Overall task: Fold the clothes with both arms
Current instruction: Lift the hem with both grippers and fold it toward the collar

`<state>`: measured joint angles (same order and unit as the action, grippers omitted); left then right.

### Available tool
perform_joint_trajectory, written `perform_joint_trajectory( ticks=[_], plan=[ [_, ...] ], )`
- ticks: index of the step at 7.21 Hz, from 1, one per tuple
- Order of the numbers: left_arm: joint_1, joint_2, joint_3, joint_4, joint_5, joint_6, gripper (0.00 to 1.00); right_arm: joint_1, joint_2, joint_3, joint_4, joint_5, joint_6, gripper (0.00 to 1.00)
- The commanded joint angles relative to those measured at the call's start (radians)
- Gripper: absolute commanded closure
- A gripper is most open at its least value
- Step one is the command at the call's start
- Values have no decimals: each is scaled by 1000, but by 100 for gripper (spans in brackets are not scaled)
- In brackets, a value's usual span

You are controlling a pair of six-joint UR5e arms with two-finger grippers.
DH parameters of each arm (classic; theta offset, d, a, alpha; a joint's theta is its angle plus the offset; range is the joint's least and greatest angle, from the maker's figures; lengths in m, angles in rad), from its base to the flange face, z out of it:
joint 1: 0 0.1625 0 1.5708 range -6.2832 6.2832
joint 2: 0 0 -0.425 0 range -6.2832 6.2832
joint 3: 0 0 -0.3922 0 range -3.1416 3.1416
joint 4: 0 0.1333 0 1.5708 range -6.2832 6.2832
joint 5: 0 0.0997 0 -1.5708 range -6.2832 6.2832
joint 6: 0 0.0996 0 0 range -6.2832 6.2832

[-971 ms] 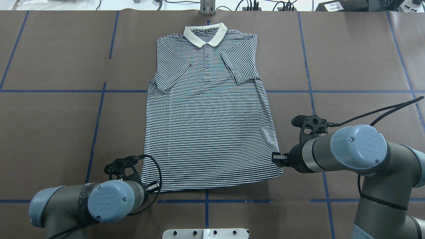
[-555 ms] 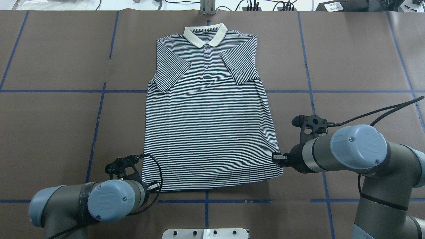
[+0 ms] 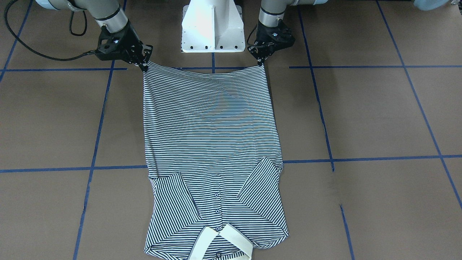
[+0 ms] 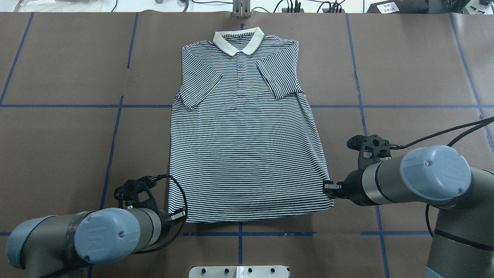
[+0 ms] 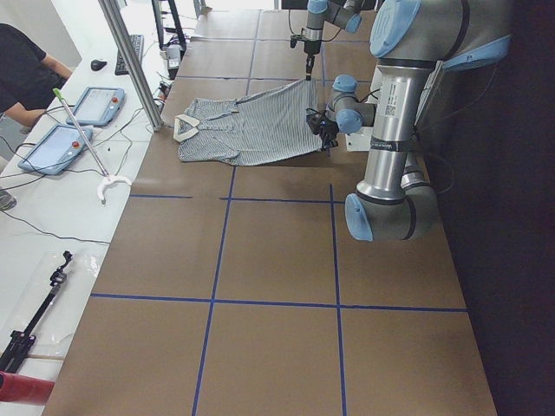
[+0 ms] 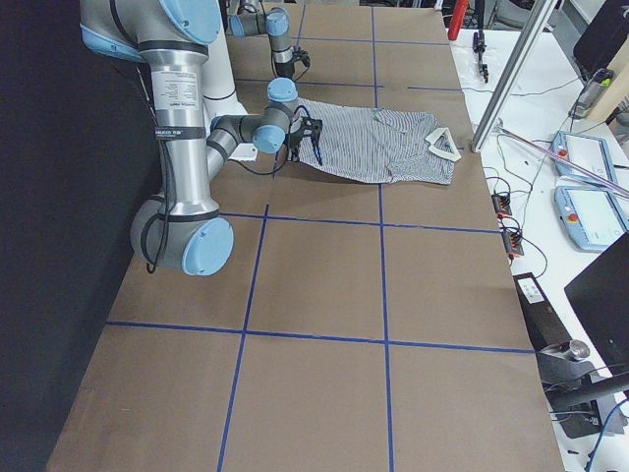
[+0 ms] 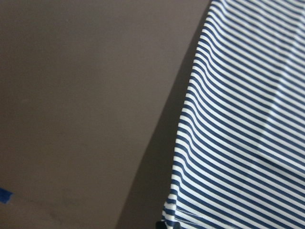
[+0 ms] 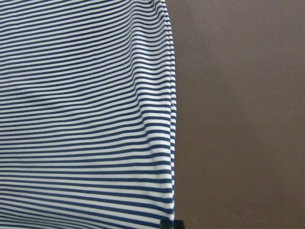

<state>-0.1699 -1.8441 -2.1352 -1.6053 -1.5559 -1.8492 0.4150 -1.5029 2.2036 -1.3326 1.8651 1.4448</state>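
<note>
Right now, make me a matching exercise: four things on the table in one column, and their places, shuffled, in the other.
Things
1. collar
2. left gripper
3. right gripper
4. base

Places
A. on the shirt's hem corner, robot's right side
B. behind the middle of the hem, on the robot's side
C. at the shirt's end far from the robot
D. on the hem corner, robot's left side

Pairs: 1-C, 2-D, 3-A, 4-B
</note>
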Motion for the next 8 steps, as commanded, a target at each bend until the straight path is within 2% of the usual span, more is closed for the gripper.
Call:
perform_joint_trajectory(
  ticks=[1,3,5,6,8],
  plan=[
    [77,16,-115,46,0,-7,100,-15,-90,88,0,133,3,100],
    [201,19,-219,132,3,-57,100,-125,-173,192,0,140,6,100],
    [222,17,-276,154,0,-71,100,-134,-155,180,3,137,5,100],
    [205,11,-291,154,-3,-58,100,-101,-120,162,4,126,3,100],
    [86,0,-287,151,-6,64,100,43,5,72,4,126,-17,100]
  ],
)
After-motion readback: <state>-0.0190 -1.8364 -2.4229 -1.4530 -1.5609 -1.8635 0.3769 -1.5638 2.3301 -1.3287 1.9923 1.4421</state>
